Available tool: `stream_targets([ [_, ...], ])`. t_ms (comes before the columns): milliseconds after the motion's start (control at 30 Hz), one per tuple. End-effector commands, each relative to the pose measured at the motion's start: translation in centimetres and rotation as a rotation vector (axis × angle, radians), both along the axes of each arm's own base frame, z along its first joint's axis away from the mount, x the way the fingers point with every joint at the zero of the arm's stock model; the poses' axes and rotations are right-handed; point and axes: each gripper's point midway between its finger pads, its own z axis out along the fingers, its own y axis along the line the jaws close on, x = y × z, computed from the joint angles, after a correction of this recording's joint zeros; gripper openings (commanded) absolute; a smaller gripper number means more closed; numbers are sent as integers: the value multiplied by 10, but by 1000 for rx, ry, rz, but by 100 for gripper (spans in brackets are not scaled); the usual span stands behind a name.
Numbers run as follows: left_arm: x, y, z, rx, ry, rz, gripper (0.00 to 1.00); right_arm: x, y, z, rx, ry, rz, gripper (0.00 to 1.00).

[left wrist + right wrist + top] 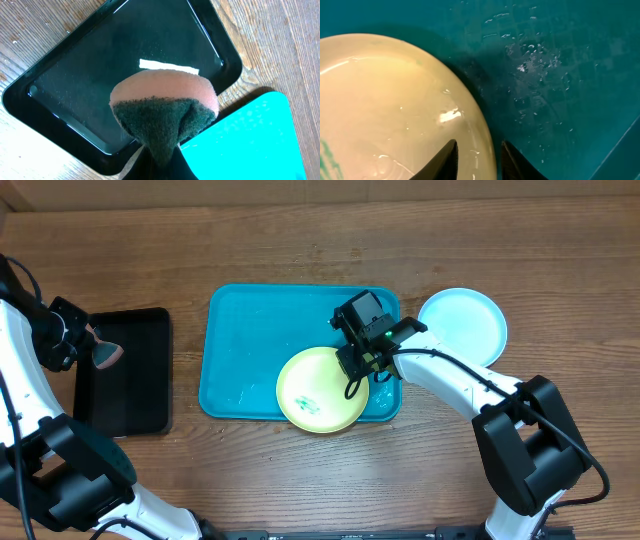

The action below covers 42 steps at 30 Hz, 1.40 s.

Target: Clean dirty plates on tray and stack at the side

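A yellow-green plate with a teal smear lies at the front right of the turquoise tray. My right gripper stands open, its fingers straddling that plate's right rim, one over the plate and one outside it. A pale blue plate rests on the table just right of the tray. My left gripper is shut on a pink sponge with a dark green scouring side, held above the black tray.
The black tray lies left of the turquoise tray, a narrow strip of wooden table between them. Water droplets speckle the turquoise tray's floor. The right arm reaches in from the front right.
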Motion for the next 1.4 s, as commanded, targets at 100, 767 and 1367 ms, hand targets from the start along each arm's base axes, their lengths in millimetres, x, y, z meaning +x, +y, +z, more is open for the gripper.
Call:
stream_targets([
  [100,5,-4,0,-5,-11,-34,4,7,-16,-11,-62,-11,13,31],
  [767,5,-4,0,-4,-12,-34,4,19,29,-15,143,-1,-132,4],
  [1367,6,-6,0,3,-12,-66,4,48,39,0,255,-88,-343,28],
])
